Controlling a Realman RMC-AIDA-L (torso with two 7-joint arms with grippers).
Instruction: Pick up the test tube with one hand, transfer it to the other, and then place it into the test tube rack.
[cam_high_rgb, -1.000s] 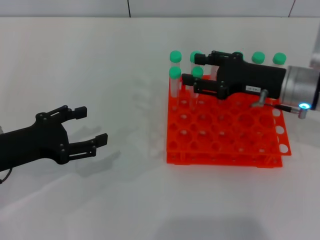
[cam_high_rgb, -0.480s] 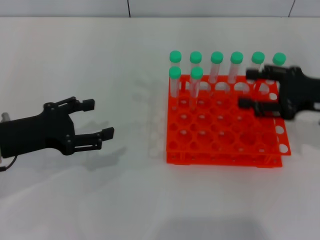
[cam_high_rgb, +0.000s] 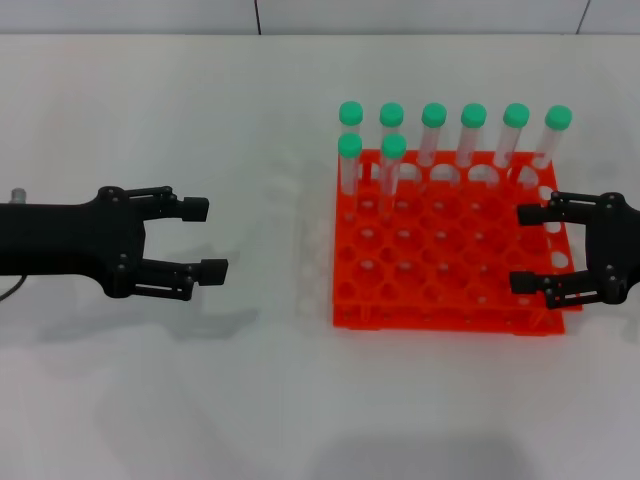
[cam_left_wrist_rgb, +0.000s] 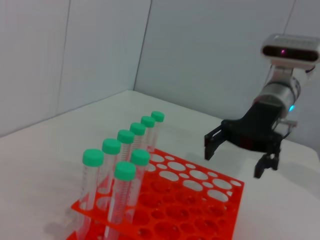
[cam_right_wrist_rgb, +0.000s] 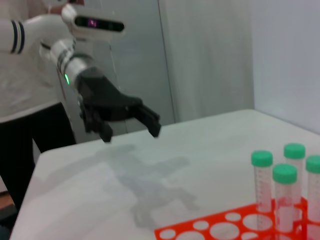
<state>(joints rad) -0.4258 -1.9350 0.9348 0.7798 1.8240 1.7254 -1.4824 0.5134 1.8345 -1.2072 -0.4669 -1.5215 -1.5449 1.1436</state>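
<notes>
Eight green-capped test tubes stand upright in the orange-red test tube rack (cam_high_rgb: 445, 250): six in its far row and two in the next row, at the rack's left end. The one at the near-left, the test tube (cam_high_rgb: 350, 165), sits in the second row's end hole beside a second tube (cam_high_rgb: 393, 165); the remaining holes nearer the robot show no tubes. There are two grippers and one rack on a plain white table (cam_high_rgb: 200, 400). The right gripper (cam_high_rgb: 530, 248) hovers at the rack's right edge, over its outer holes, fingers spread wide and holding nothing. The left gripper (cam_high_rgb: 205, 240) hangs above bare table well to the left of the rack, its fingers likewise apart and holding nothing. Between the left gripper and the rack's left edge lies a broad open strip of table, and more open surface runs along the near side. In the left wrist view the right gripper (cam_left_wrist_rgb: 240, 155) shows beyond the rack's far corner. No writing can be read on the tubes, rack or grippers.
</notes>
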